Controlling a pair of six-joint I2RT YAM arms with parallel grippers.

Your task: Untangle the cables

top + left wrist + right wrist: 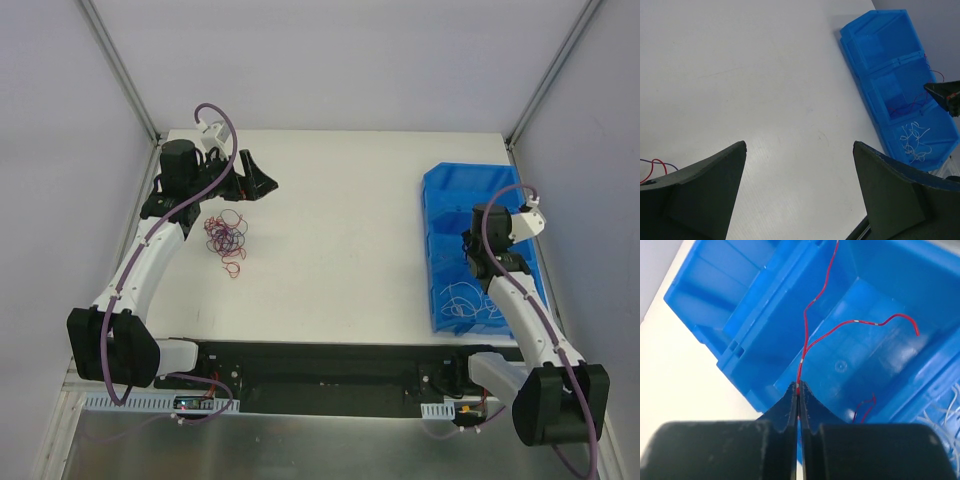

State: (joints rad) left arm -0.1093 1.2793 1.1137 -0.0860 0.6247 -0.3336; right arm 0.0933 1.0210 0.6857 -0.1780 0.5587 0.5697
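Note:
A small clump of red and dark purple cables [225,238] lies on the white table just in front of my left gripper [260,175]. That gripper is open and holds nothing [800,145]; a red and a purple strand [655,165] peek in beside its left finger. My right gripper [470,258] hangs over the blue bin's [450,190] middle compartment. It is shut [798,386] on a thin red cable [855,322], whose two ends rise and curl away from the tips. White cables [470,300] lie in the bin's near compartment.
The blue bin [740,315] has three compartments and stands along the table's right edge. A short red strand [865,407] rests on the middle compartment's floor. White cables [945,415] show past its divider. Grey walls enclose the table on three sides.

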